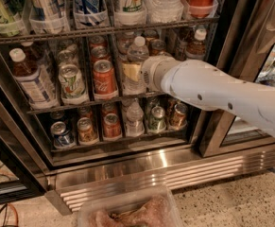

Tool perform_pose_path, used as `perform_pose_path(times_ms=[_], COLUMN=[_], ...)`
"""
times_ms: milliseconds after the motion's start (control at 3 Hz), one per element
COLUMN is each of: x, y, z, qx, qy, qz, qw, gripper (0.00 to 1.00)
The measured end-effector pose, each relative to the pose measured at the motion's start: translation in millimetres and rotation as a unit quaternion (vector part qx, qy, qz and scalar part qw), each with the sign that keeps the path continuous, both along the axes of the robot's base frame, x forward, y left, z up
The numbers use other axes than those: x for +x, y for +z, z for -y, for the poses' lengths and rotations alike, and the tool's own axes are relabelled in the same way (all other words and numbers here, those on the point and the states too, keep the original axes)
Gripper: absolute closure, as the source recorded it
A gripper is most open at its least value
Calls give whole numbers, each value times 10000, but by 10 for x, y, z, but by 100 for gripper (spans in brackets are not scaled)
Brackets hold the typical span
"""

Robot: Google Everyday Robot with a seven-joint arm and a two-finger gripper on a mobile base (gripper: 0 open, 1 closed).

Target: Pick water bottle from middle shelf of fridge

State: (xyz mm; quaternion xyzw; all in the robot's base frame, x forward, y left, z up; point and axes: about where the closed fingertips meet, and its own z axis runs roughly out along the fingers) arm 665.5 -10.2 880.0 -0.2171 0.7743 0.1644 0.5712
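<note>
Commercial refreshment point, shop or canteen type: a glass-door display fridge (175,170) with wire racks of cans (104,77) and bottles (163,1) on a speckled floor (231,203); the gripper (131,74) is inside at the middle shelf (71,106), at the water bottle (136,55).

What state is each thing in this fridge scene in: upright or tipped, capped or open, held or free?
Dark-framed fridge: open, white arm inside.
Small clear ribbed water bottle: upright, white cap on, on the dark wire middle shelf.
Gripper: inside the fridge, at the water bottle; grip hidden.
Red soda can: upright, left of the bottle in the picture.
Brown tea bottle: upright, capped.
</note>
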Motion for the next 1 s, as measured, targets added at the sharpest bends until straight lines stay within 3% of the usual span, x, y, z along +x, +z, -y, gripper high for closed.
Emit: perform_pose_path(times_ms=[1000], x=[-130], y=[12], z=[1], qx=[62], qy=[41], qz=[-143], qw=[9999], gripper=[100])
